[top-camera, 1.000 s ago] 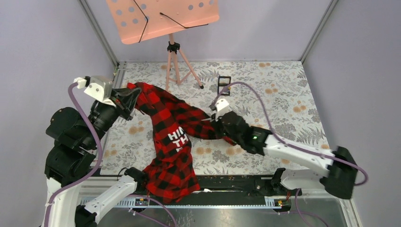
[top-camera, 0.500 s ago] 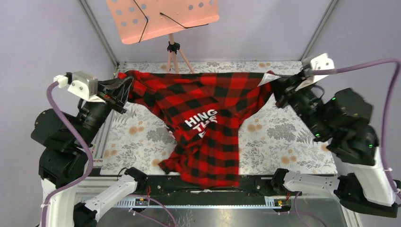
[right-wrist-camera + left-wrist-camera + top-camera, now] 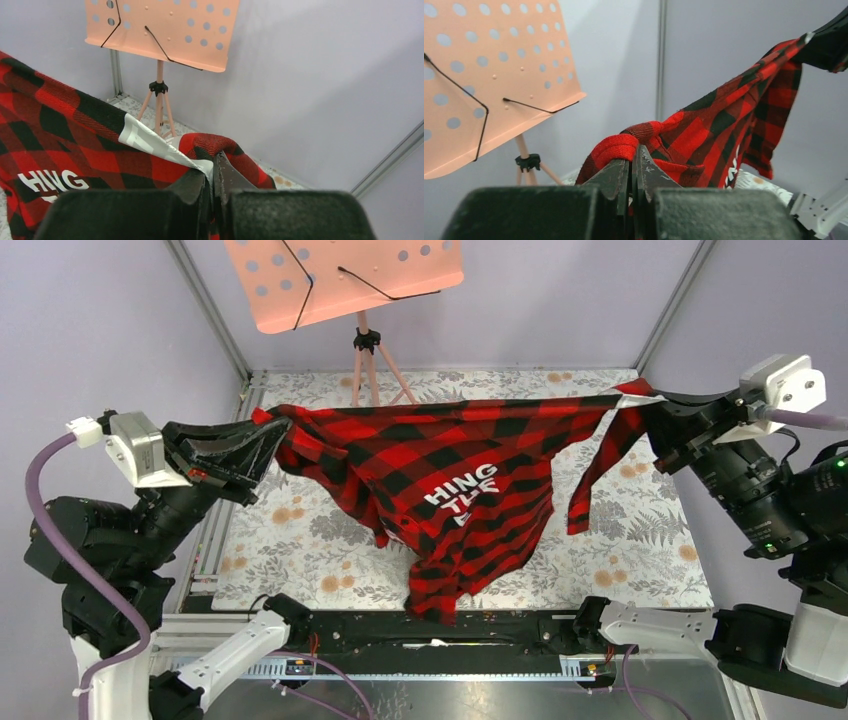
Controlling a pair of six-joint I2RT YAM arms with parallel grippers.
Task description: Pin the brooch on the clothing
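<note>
The red-and-black check flannel shirt (image 3: 450, 465) with white block letters hangs stretched in the air between both grippers, above the floral mat. My left gripper (image 3: 268, 430) is shut on the shirt's left end, seen bunched at its tips in the left wrist view (image 3: 624, 145). My right gripper (image 3: 652, 408) is shut on the shirt's right end, next to a white label (image 3: 150, 142). A sleeve dangles near the right gripper (image 3: 590, 480). The lower hem hangs to the mat's near edge. The brooch is not in view.
A pink perforated music stand (image 3: 345, 280) on a tripod stands at the back, behind the shirt. The floral mat (image 3: 300, 540) covers the table. Grey walls and metal frame posts (image 3: 210, 310) close in both sides.
Both arms have lifted and pulled apart. The shirt went from hanging off the left gripper to stretched wide in the air. The right gripper swung from the middle to the far right.
</note>
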